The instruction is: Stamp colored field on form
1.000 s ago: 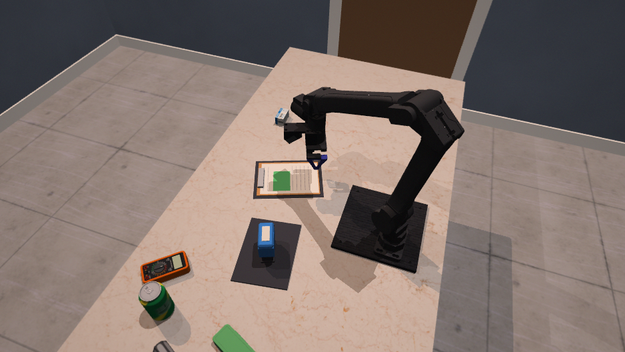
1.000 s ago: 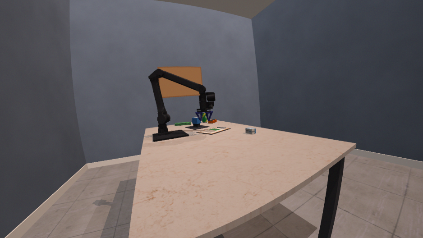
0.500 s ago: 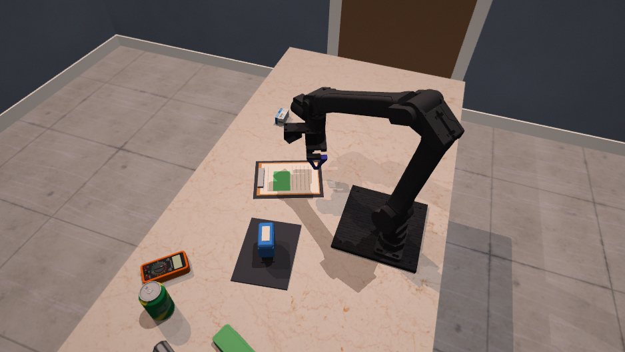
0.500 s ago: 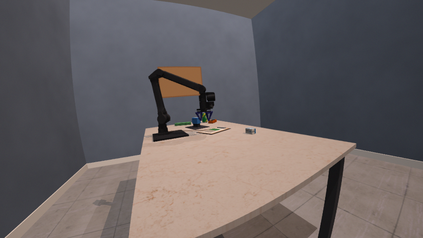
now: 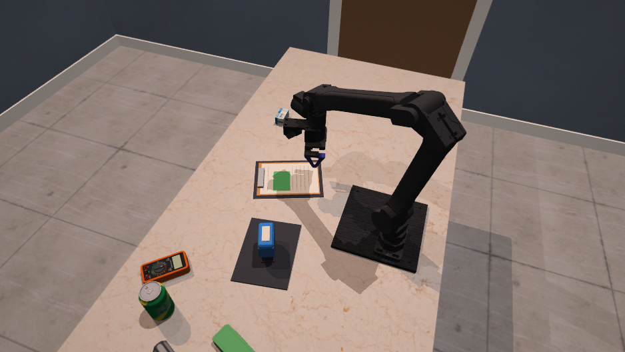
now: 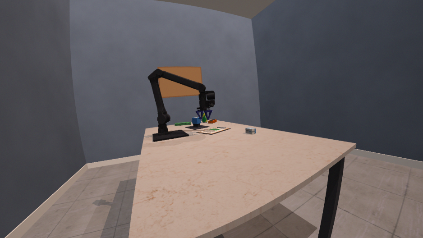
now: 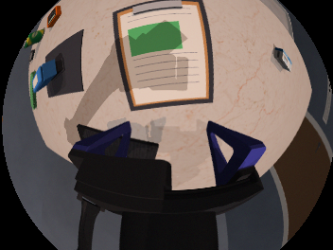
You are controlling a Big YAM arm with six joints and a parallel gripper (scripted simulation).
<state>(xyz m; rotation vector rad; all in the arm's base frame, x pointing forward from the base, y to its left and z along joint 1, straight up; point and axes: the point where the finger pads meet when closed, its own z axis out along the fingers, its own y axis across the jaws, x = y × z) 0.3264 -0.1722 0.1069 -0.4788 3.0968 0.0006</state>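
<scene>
The blue stamp [image 5: 266, 238] [image 6: 195, 120] [image 7: 45, 75] stands upright on the black mat [image 5: 249, 267] [image 6: 202, 126] [image 7: 74, 53]. The form [image 5: 306, 185] [image 6: 221, 130] [image 7: 189, 79] lies on a clipboard with an orange rim beyond the mat, and its green field [image 5: 281, 180] [image 6: 213, 129] [image 7: 155, 37] is bare. My gripper [image 5: 314, 159] [image 6: 203, 113] [image 7: 168, 125] is open and empty. It hangs above the form's edge nearest the arm's base, well away from the stamp.
An orange multimeter [image 5: 164, 266] [image 6: 212, 121] [image 7: 53, 17], a green can [image 5: 156, 301] [image 6: 204, 117] and a flat green object [image 5: 231, 340] [image 6: 182, 123] lie past the mat. A small blue-white box [image 5: 281, 117] [image 6: 250, 130] [image 7: 282, 59] lies on the table's other side. The arm's black base plate [image 5: 350, 227] [image 6: 170, 135] is beside the form.
</scene>
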